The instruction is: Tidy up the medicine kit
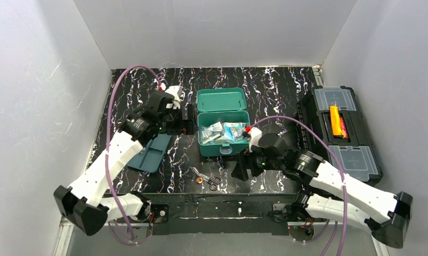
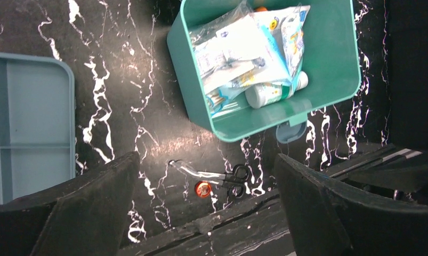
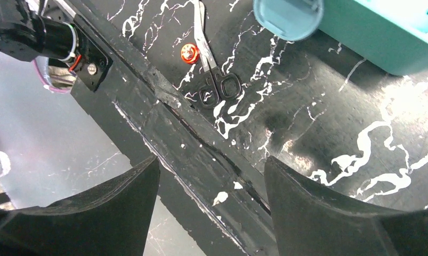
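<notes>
the right gripper [image 3: 211, 160] is wide open and holds nothing. the scissors [image 3: 216, 81] lie just ahead of its jaws. the left gripper [image 2: 206, 160] is wide open too, and the open medicine kit [image 2: 337, 64] sits ahead of it. i think the scissors come next: reach forward, drop, pinch them.

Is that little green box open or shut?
Open: the green box has its lid tipped back behind it, and packets show inside.

Table [image 1: 275, 90]: black, white-veined.
Centre: medicine kit [image 1: 214, 150] stood open.
Left: tray [image 1: 150, 152] lay flat.
Front: scissors [image 1: 207, 178], orange disc [image 1: 199, 181] beside.
Right: toolbox [image 1: 355, 156] sat.
</notes>
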